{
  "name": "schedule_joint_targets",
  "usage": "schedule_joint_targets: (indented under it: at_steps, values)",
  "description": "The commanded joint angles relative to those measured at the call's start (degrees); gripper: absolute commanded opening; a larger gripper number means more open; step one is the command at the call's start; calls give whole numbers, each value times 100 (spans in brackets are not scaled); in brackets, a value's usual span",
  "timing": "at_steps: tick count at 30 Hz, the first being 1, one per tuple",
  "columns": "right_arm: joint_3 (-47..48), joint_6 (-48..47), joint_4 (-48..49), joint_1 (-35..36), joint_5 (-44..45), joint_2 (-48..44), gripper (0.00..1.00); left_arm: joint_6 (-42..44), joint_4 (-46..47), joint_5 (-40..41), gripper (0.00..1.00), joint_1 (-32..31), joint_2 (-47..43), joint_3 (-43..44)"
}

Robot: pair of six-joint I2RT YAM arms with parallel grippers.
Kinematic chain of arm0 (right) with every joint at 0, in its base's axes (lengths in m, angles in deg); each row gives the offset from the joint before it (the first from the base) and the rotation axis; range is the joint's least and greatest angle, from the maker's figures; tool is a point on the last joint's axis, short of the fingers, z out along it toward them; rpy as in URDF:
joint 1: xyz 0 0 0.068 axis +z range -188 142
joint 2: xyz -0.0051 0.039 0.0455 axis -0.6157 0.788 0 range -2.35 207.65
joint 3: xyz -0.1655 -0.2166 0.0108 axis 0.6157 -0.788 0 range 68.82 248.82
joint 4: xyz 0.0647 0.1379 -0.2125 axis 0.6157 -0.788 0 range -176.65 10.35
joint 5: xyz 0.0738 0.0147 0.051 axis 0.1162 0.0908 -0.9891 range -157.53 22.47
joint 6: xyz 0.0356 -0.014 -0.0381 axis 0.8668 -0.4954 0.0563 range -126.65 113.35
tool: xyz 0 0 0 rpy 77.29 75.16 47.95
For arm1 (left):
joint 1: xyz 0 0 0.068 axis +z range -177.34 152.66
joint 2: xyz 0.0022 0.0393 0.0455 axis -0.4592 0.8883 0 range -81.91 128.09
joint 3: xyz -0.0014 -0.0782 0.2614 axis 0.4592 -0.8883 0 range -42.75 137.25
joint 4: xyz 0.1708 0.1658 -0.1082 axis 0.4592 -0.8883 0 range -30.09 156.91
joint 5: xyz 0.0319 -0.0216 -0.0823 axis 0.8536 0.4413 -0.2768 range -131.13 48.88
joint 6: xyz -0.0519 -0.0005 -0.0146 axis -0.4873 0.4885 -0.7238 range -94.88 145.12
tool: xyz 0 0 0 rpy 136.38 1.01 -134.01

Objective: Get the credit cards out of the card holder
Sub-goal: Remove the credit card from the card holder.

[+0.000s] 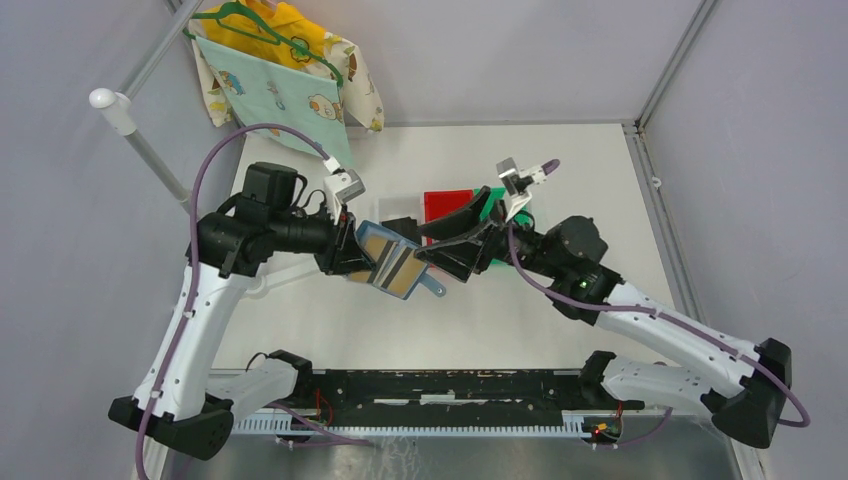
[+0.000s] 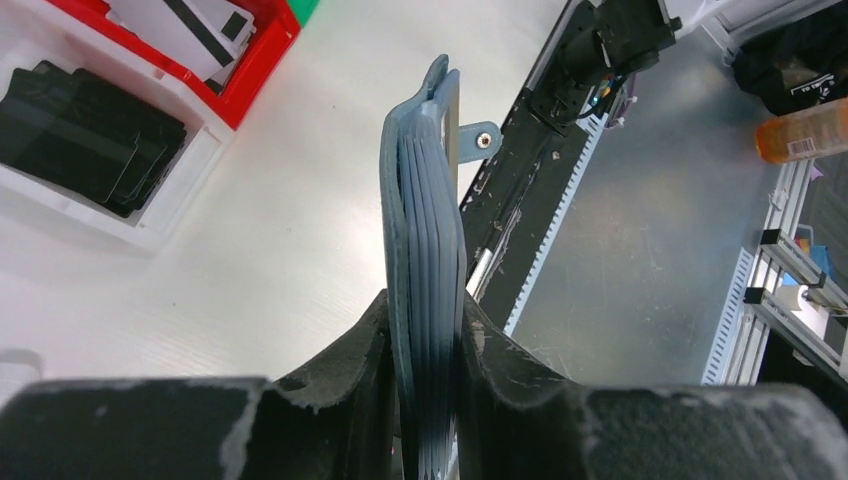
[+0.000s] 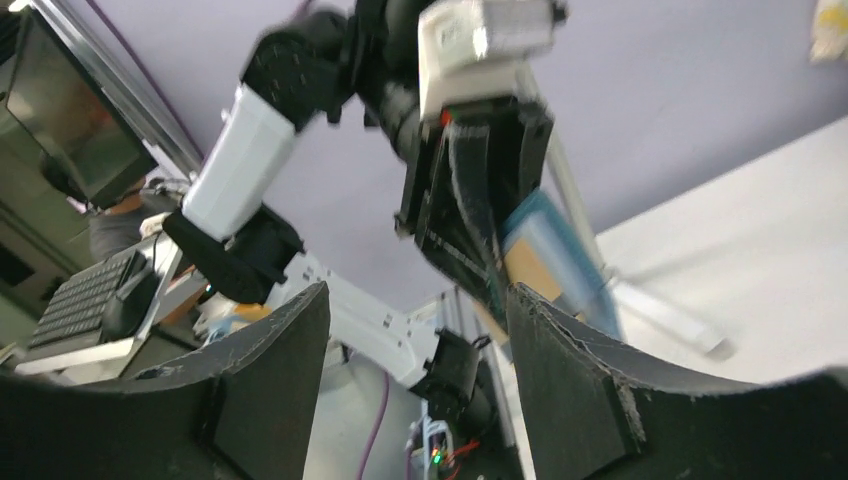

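The card holder (image 1: 388,262) is held up off the counter (image 1: 300,330), opened out with its tan pockets facing up. It's pinched at one end by the left claw (image 1: 350,255), and the right claw (image 1: 440,250) is spread wide just beside the other end.

From the left wrist it's seen edge-on, clamped between the fingers (image 2: 340,360). The layers look soft and floppy, so some flex should be expected. Black credit cards (image 2: 85,130) are seen lying in a white bin (image 2: 150,225).

From the right wrist, wide-set jaws are aimed at the blurred holder. Whether cards sit in the pockets can't be told. Thin, stiff and slick, they'd best be nipped by an exposed edge.
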Motion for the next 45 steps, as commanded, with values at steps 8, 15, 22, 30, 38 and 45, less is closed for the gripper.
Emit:
schedule_joint_targets:
  at_steps: [8, 15, 22, 30, 38, 45]
  values:
    - [-592, 1194, 1697, 380, -402, 916, 70, -193, -349, 189, 2, 116, 592, 682]
    - [-792, 1644, 2174, 395, -417, 1232, 68, -217, -325, -255, 2, 136, 516, 757]
    - [-951, 1686, 2281, 392, -364, 1230, 67, -571, 193, -593, 2, 147, 104, 629]
    - [-1148, 1795, 2693, 390, -376, 1228, 62, -715, 322, -931, 2, 145, -113, 450]
    - [-1314, 1970, 3007, 389, -375, 1256, 54, -754, 319, -1378, 2, 152, -284, 391]
    - [-1119, 2173, 3297, 399, -470, 1522, 51, -792, 301, -1630, 2, 146, -325, 312]
